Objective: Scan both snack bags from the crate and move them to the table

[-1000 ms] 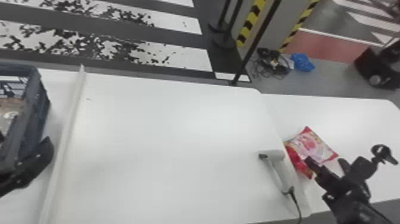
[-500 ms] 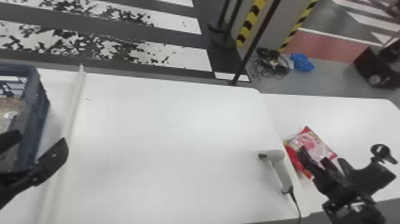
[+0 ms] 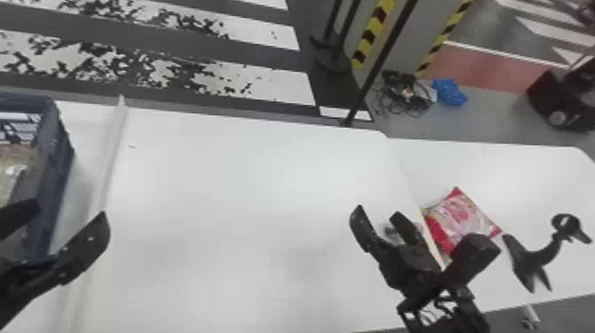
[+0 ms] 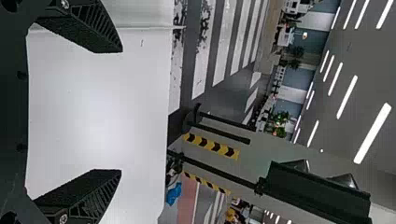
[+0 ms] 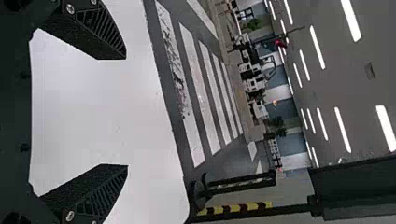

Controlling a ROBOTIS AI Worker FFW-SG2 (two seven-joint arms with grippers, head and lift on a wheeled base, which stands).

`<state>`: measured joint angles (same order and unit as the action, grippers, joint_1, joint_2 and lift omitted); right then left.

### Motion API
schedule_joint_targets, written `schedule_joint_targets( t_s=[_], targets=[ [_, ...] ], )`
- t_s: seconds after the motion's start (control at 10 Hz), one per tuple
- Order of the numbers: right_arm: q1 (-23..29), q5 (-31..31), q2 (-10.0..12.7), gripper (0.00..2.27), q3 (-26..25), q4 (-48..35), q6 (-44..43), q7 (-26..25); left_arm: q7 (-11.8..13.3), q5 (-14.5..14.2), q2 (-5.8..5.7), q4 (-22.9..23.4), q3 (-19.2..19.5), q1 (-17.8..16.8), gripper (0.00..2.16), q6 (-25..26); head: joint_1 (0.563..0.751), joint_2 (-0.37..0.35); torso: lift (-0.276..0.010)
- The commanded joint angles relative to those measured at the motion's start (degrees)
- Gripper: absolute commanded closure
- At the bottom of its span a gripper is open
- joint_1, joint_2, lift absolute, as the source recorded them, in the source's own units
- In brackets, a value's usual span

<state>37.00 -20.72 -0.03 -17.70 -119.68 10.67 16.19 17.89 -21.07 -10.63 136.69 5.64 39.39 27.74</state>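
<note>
OK so your left gripper is beside the crate at the left edge of the main table, fingers spread wide with nothing between them, probably so it's ready for the clear, brownish contents inside. Your right gripper is wide open and empty too, over the main table near its right edge, which I'd guess leaves it free for scanning. The red-and-pink snack bag lies flat by the left edge of the right-hand table, tbh it looks parked there as the drop-off spot
</note>
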Motion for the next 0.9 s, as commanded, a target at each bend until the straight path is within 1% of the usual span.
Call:
schedule_joint_targets(
  t_s=[0.0,0.1,0.2,0.3,0.4,0.5,0.6,0.7,0.8],
  targets=[
    [2.03,6.57,0.08,0.11,6.54,-3.10,-1.40,-1.33,-0.05,0.07,0.00,0.42,0.77,0.95,0.07,0.00,0.695,-0.238,-0.087],
    [4.31,9.21,0.08,0.11,10.14,-3.36,-9.48,-3.36,-3.39,0.07,0.26,0.24,1.39,1.30,0.07,-0.18,0.695,-0.206,-0.087],
    [5.46,11.76,0.08,0.11,11.55,-4.77,-10.19,-3.80,-4.18,-1.16,0.44,0.51,3.32,1.21,0.07,0.00,0.695,-0.143,-0.087],
    [5.63,11.76,0.08,0.10,11.28,-6.62,-6.67,-3.80,-5.33,-1.16,0.35,2.44,5.70,0.95,0.07,0.53,0.695,-0.077,-0.087],
    [5.72,11.76,-0.77,0.10,11.19,-7.76,-6.67,-3.09,-5.06,-3.89,0.62,4.81,10.44,-0.28,0.08,6.68,0.695,-0.031,-0.087],
    [5.19,11.85,-1.73,0.10,11.19,-7.85,-6.67,-2.30,-5.50,-8.63,0.79,7.36,15.98,-2.92,0.08,14.77,0.695,0.009,-0.087],
    [5.37,11.93,-2.00,0.10,11.37,-7.76,-6.67,-1.95,-7.08,-9.42,1.14,8.24,18.70,-8.90,0.08,27.77,0.695,0.033,-0.087],
    [5.54,12.46,-2.35,0.10,11.55,-6.79,-7.02,-1.95,-11.21,-9.07,1.14,8.33,19.49,-16.63,0.08,43.77,0.695,0.075,-0.087],
    [5.54,12.55,-2.70,0.10,11.72,-6.00,-8.08,-1.77,-11.65,-9.07,0.62,7.54,20.02,-19.88,0.08,44.30,0.695,0.105,-0.087]
  ],
)
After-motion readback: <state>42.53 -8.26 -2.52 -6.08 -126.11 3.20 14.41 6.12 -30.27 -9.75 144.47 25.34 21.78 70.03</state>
